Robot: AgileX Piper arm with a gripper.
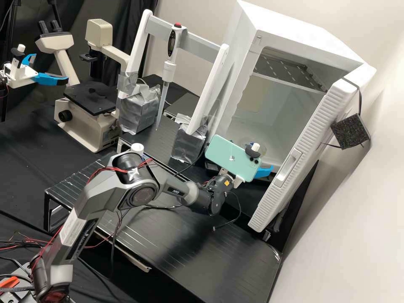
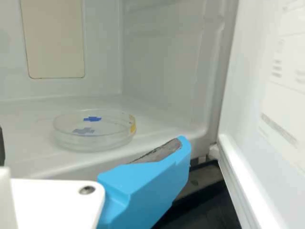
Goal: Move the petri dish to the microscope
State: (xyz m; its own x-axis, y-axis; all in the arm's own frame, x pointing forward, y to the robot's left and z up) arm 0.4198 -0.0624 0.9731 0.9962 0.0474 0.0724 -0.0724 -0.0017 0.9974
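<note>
My gripper (image 1: 264, 171) is at the mouth of the white incubator (image 1: 311, 35), partly behind the phone mounted on the wrist. In the wrist view the gripper (image 2: 91, 147) is open, with one blue finger (image 2: 143, 183) plain to see and a dark sliver at the opposite edge. Beyond the fingers, untouched, the clear petri dish (image 2: 95, 138) lies flat on the incubator floor, bearing blue marks and a yellowish patch on its rim. From above, the dish (image 1: 262, 150) is partly hidden behind the phone. The microscope (image 1: 86, 122) stands at the far left of the bench.
The incubator door (image 1: 305, 147) hangs open beside the gripper. A pipette (image 1: 168, 71) hangs on a white frame with silver-taped feet (image 1: 187, 145), between incubator and microscope. A black slatted platform (image 1: 181, 248) lies under the arm. Another arm's blue-fingered gripper is near the microscope.
</note>
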